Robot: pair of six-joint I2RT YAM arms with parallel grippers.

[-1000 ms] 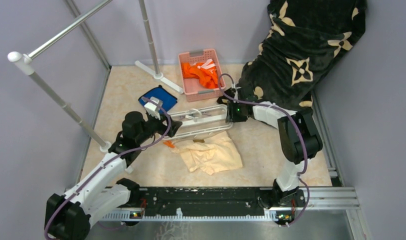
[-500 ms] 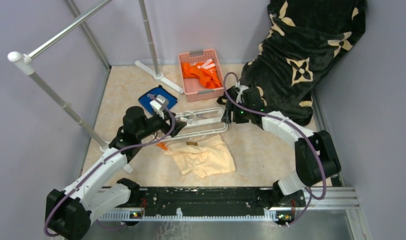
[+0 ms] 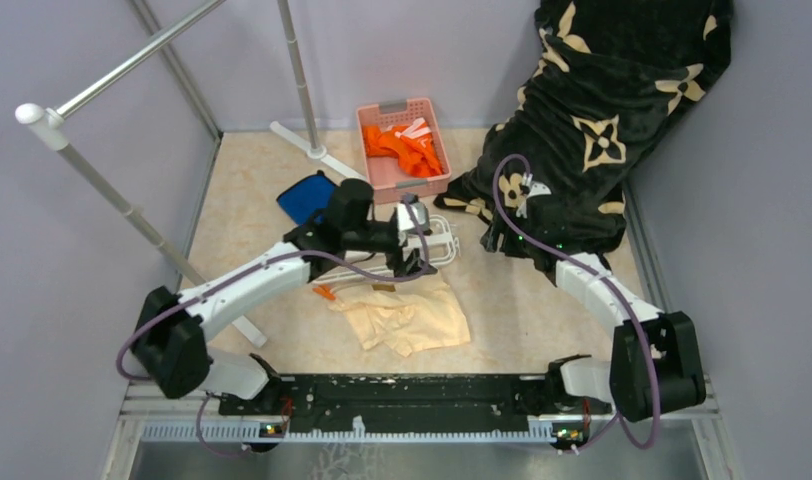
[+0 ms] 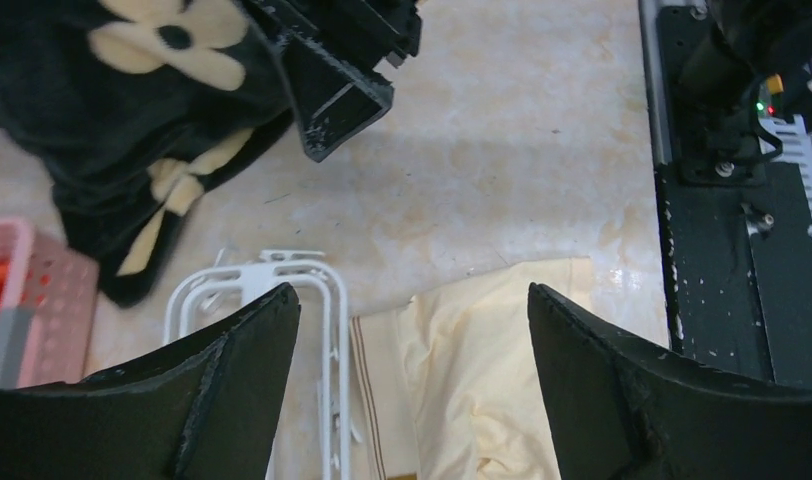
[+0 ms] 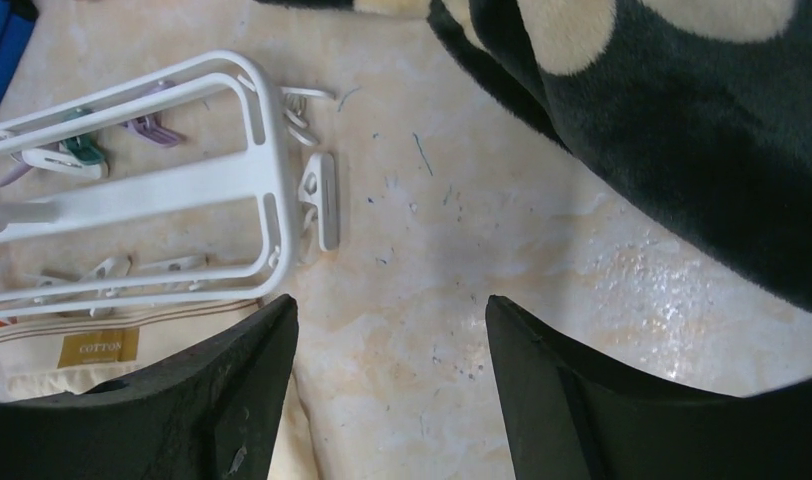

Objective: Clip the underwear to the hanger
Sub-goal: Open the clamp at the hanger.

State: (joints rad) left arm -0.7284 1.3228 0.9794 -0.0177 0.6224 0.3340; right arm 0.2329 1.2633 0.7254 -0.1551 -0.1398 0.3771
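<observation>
The pale peach underwear [image 3: 407,315] lies flat on the counter [image 3: 247,180], its waistband right against the white hanger [image 5: 162,190]. The left gripper [image 4: 412,295] hovers above both, spread wide, holding nothing. The right gripper [image 5: 387,305] hangs just beside the hanger's end, also wide open and empty.

2 white-and-black arms [image 3: 247,287] trail purple cables [image 3: 496,190].

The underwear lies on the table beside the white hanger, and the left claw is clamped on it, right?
Not quite. The left claw is open and holds nothing, as the left wrist view shows: its jaws stand wide apart, clear of the fabric. The underwear does lie on the table beside the white hanger.
</observation>
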